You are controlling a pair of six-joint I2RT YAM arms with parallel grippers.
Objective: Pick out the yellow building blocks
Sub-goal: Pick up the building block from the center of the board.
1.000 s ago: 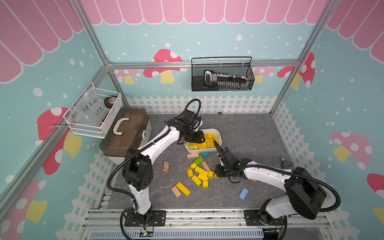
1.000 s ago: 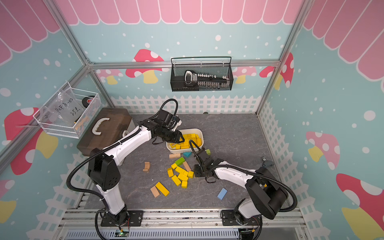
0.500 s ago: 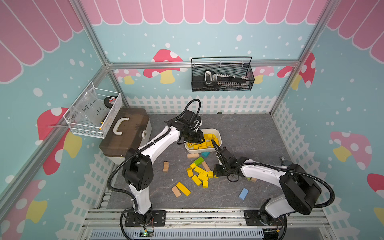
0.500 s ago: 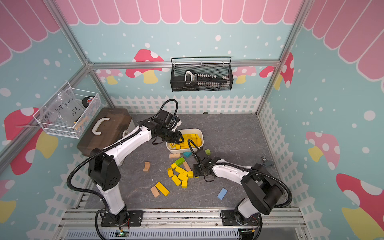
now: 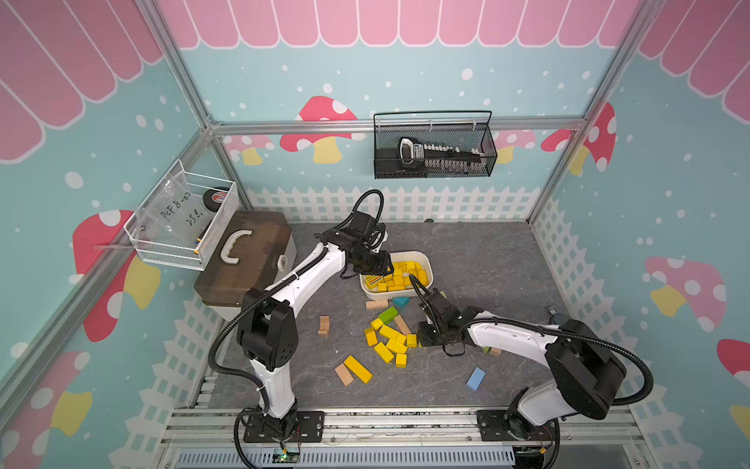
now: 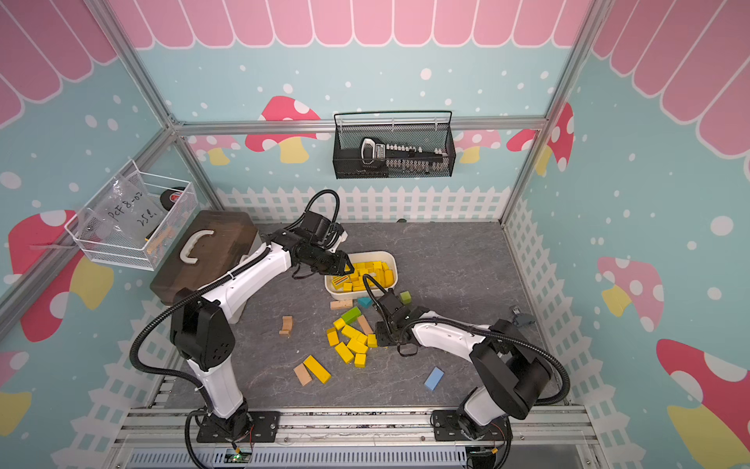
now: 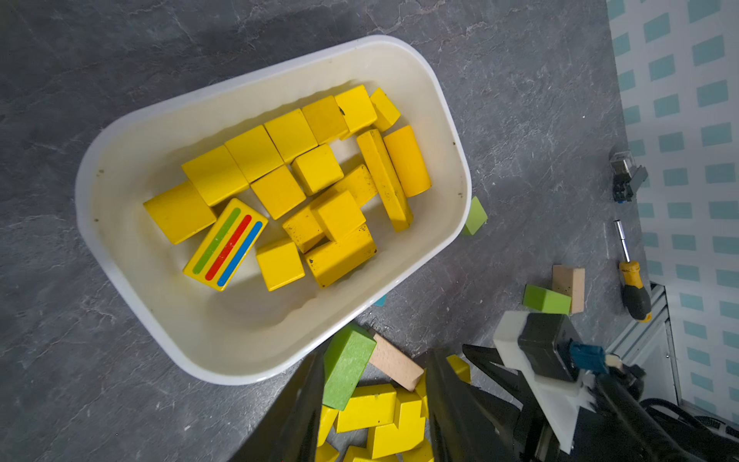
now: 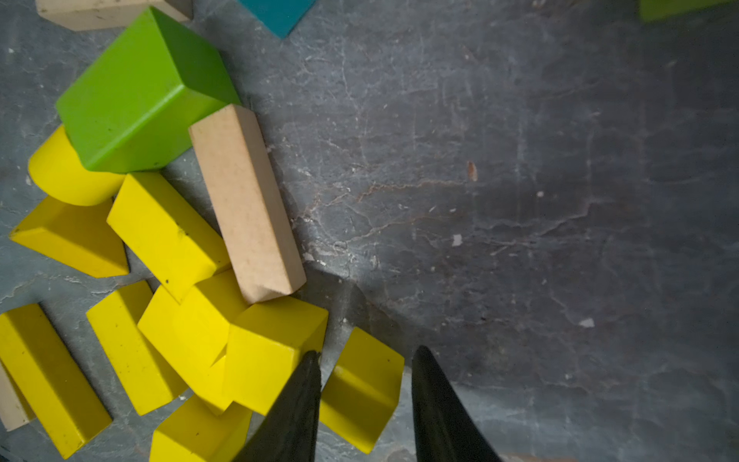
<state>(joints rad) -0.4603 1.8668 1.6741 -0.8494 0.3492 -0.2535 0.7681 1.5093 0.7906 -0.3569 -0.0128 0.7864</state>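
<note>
Yellow blocks (image 7: 278, 192) — nine loose, about seventeen binned.

The yellow building blocks (image 7: 316, 172) are bright yellow. The striped block (image 7: 226, 244) among them has one green, one red and one blue line on its yellow face. The tub (image 7: 256, 360) is cream white. The surface (image 8: 520, 200) is dark grey with pale veins, like stone. There are also a green block (image 8: 136, 96), a tan block (image 8: 248, 204) and a light blue block (image 5: 475, 379). The walls (image 5: 406, 61) are pale turquoise with white dots, red mushrooms and pink scallops.
</note>
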